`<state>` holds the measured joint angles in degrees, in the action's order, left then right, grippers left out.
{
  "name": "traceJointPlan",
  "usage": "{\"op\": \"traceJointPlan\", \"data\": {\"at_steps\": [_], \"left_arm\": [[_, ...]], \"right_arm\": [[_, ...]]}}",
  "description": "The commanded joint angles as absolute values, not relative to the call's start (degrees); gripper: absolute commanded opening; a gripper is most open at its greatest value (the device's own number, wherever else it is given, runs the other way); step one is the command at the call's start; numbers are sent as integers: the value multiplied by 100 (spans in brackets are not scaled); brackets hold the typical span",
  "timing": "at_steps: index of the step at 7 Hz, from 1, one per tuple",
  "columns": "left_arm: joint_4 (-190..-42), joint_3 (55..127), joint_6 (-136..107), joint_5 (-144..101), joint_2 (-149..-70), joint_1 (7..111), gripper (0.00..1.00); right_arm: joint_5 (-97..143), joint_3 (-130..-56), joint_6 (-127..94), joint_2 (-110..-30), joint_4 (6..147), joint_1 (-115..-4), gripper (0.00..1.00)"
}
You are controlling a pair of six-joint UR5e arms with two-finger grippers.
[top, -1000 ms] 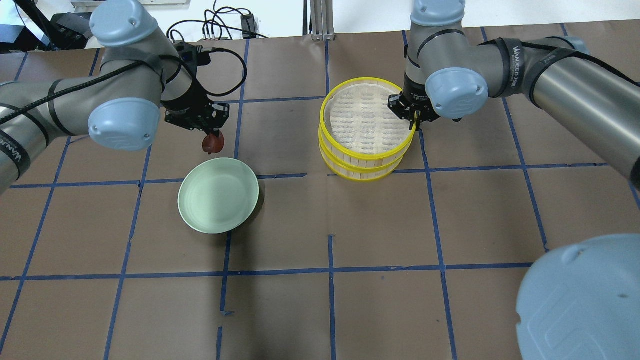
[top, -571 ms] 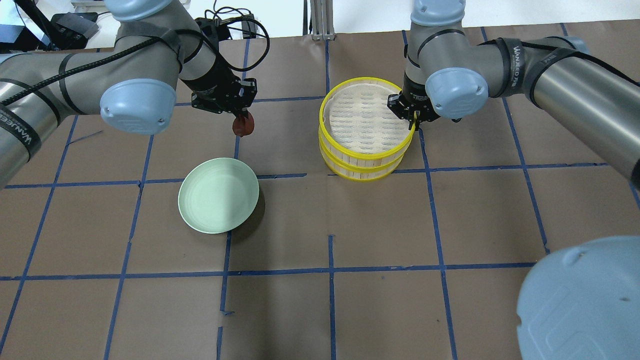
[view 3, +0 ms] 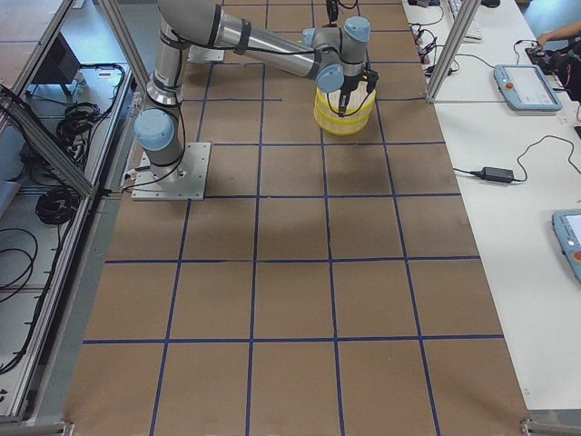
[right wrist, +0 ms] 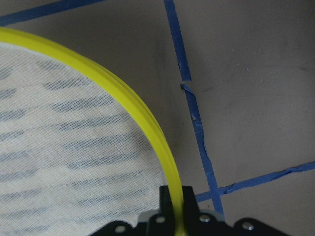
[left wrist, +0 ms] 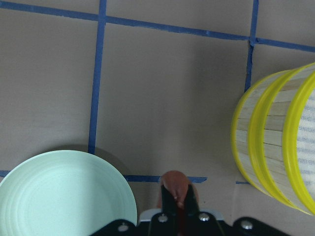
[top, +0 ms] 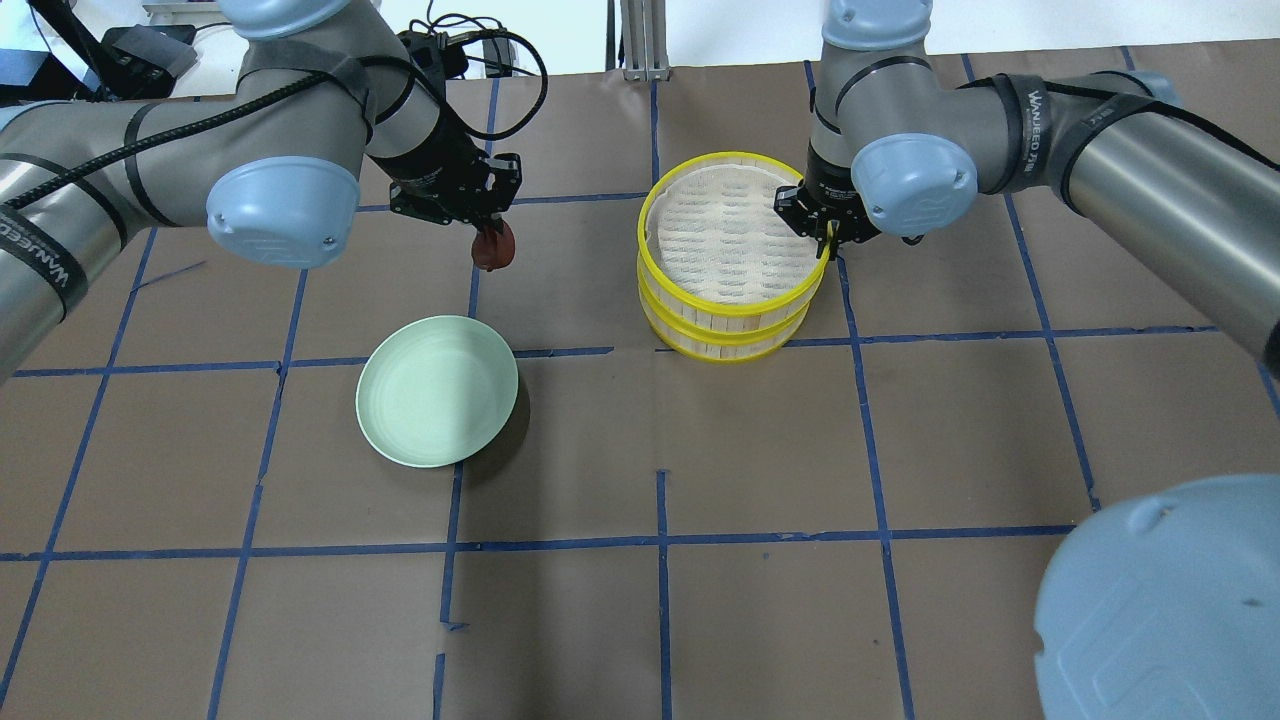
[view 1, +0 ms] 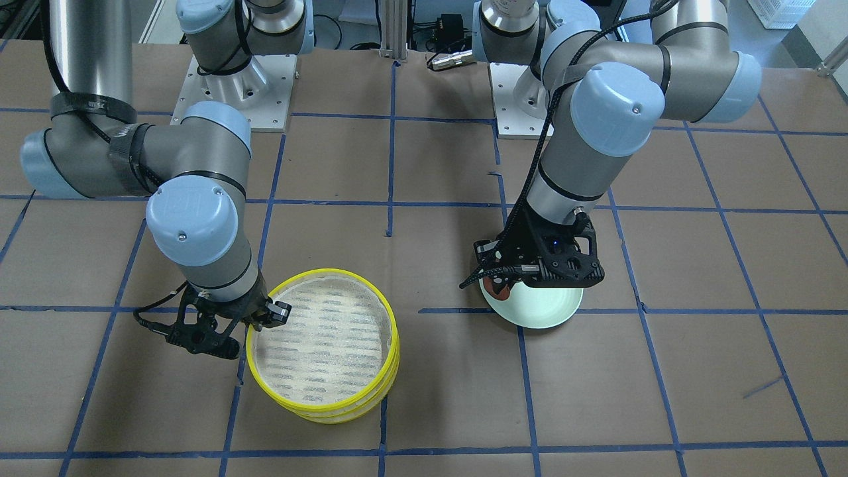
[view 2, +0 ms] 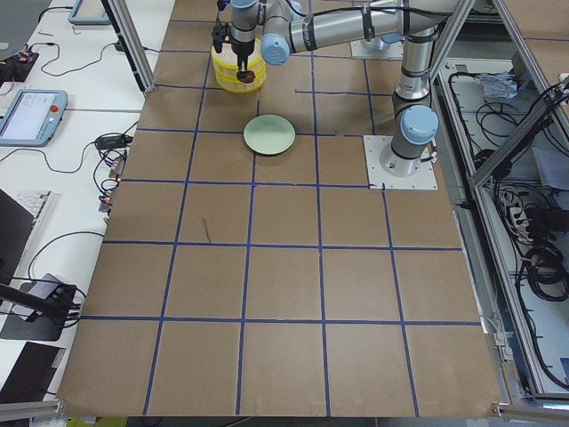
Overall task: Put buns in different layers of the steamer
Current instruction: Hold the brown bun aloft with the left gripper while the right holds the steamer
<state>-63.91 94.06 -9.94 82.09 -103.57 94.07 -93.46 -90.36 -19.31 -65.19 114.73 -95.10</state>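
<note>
One bun in play: reddish-brown bun is up in the air, pinched at its top by the left pincer, whose fingers are nearly closed on it. Left wrist cam looks straight down: the bun hangs over the table, just off the rim of the pale green plate, on the side toward the steamer and above a blue tape line. It touches neither plate nor steamer.

Steamer sits btwn the two arms, apart from the bun: a stack of yellow-rimmed layers w/ wooden slat walls. The top layer shows its pale striped mesh floor. It looks shifted a bit off the ones below; can't tell if it's lifted clear.

Right pincer is clamped on that top layer's yellow rim, which is squeezed tight btwn its fingers per the right wrist cam.

Plate lies flat on the table, left of the steamer in the overhead view. Table is brown paper w/ a blue tape grid.
</note>
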Motion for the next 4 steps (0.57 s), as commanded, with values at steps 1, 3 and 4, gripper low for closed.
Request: {"op": "traceJointPlan", "data": {"at_steps": [1, 3, 4], "left_arm": [[-6416, 9413, -871, 8235, -10345, 9404, 4], [-6434, 9431, -730, 8253, -10318, 9396, 4], [-6407, 9422, -729, 8375, -10310, 9396, 4]], "right_arm": [[-9334, -9035, -1942, -6530, 11470, -9510, 11], [-9299, -9035, -1969, -6530, 11470, -9518, 11], [-9107, -9035, -1995, -6530, 11470, -9519, 11]]}}
